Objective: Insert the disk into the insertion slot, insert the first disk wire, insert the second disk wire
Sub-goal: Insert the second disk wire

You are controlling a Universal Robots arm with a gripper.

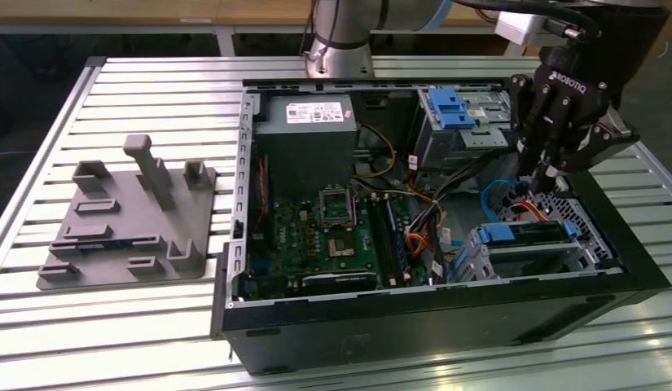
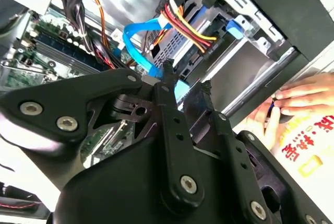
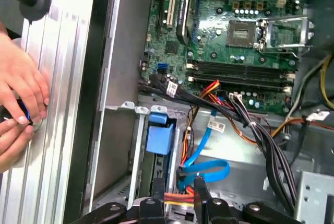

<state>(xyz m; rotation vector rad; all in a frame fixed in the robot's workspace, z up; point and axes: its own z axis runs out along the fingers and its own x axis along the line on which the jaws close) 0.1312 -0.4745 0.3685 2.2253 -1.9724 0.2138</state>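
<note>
Pincer (image 3: 177, 185) at the blue wire (image 3: 209, 171) just behind the disk (image 1: 528, 235), clamped or not impossible to tell, there seemingly for wiring, disk already home in the insertion slot (image 1: 592, 240).

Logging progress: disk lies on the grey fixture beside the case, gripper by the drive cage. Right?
No. The exterior view shows the disk in the insertion slot inside the case, not on the grey fixture. The gripper is by that cage.

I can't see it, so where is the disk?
In the exterior view, the disk sits inside the silver cage at the exterior view's right, just below the gripper.
</note>
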